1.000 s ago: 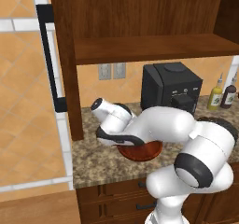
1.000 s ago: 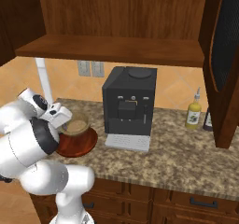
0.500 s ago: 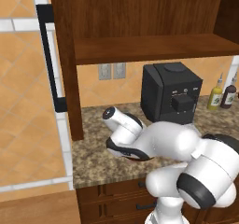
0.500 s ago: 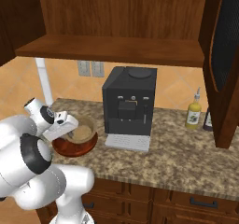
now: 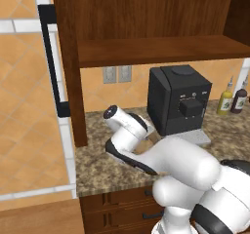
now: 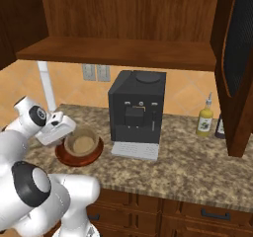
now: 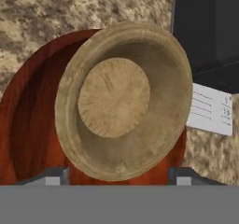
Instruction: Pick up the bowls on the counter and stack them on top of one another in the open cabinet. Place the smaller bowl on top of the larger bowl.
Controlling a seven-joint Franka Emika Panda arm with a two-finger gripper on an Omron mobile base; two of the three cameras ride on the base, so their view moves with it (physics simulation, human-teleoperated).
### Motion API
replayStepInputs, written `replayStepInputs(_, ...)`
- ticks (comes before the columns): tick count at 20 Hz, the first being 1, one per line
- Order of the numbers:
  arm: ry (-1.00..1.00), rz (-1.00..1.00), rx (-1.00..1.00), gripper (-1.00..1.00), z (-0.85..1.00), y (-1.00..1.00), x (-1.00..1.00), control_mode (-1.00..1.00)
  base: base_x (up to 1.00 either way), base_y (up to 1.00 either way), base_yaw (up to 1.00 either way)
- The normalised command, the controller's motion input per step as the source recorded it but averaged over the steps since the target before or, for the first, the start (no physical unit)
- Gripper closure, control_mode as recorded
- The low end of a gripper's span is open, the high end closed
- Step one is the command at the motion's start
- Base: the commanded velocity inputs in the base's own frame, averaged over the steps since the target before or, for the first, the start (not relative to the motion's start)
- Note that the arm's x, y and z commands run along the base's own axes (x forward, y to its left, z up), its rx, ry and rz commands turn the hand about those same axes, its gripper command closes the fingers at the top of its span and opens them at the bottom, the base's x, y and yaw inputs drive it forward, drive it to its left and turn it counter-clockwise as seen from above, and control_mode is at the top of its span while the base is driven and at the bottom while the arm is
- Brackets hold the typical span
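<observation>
Toward the left end of the counter, just left of the black coffee machine, the smaller bowl sits nested inside the larger bowl. The gripper is poised at the left side of the pair, tilted toward it, looking straight into the tan bowl. Its fingertips stand wide apart, released and holding nothing, straddling the near rim of the tan bowl with the red wood showing beneath. So the target lies dead ahead along the gripper's line, a little off toward the machine side. Overhead, the open cabinet shelf waits bare. My read: the grab comes next, rim between the fingers.
</observation>
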Motion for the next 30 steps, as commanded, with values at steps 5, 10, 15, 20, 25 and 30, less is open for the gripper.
replayStepInputs(5, 0.05, 0.00, 0.05, -1.00, -0.01, 0.23, -0.73, -1.00, 0.00, 0.00, 0.00)
replayStepInputs(10, 0.02, 0.00, 0.02, -1.00, -0.12, 0.10, -0.32, -1.00, 0.00, 0.00, 0.00)
replayStepInputs(15, 0.00, 0.00, 0.00, -1.00, -0.19, 0.00, 0.10, -1.00, 0.00, 0.00, 0.00)
replayStepInputs(20, 0.00, 0.00, 0.00, -1.00, -0.32, 0.00, 0.12, -1.00, 0.00, 0.00, 0.00)
replayStepInputs(25, 0.00, 0.00, 0.00, -1.00, -0.22, 0.00, 0.01, -1.00, 0.00, 0.00, 0.00)
replayStepInputs(30, -0.02, -0.01, 0.00, -1.00, -0.25, 0.00, 0.00, -1.00, 0.00, 0.00, 0.00)
